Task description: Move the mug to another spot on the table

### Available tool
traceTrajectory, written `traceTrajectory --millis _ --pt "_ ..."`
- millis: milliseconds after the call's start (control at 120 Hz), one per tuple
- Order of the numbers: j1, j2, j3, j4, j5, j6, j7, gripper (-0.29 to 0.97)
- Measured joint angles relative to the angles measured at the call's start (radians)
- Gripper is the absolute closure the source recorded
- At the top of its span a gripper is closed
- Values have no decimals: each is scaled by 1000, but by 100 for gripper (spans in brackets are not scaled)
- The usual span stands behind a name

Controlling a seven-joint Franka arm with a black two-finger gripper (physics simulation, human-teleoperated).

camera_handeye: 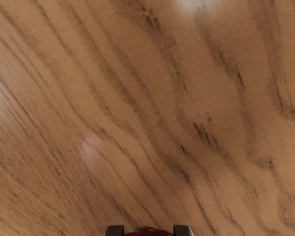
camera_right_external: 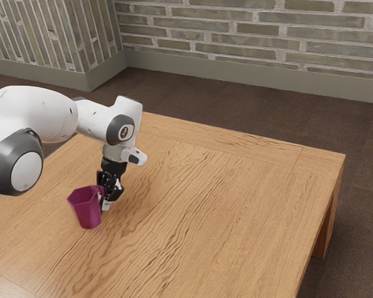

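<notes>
Light wooden table (camera_right_external: 236,205), dark grain lines, purple mug (camera_right_external: 86,208) toward exterior view's left

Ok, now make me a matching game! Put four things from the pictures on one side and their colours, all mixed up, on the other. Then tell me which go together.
Things:
1. mug
2. table
3. hand
4. wall

Colours:
A. grey bricks
B. purple
C. black
D. light brown wood

Right pairs: 1-B, 2-D, 3-C, 4-A.
</notes>
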Motion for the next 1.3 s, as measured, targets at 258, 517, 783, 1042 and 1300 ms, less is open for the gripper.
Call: traceTrajectory --millis 258,517,783,1042,1300 --pt "-3 -11 0 6 11 -28 -11 71" --pt "-27 -23 4 87 28 -106 -25 72" --pt "-61 16 0 237 19 -175 -33 73" --pt "-75 86 -3 363 -86 -210 -37 74" --pt "-90 154 2 437 -175 -220 -56 74"
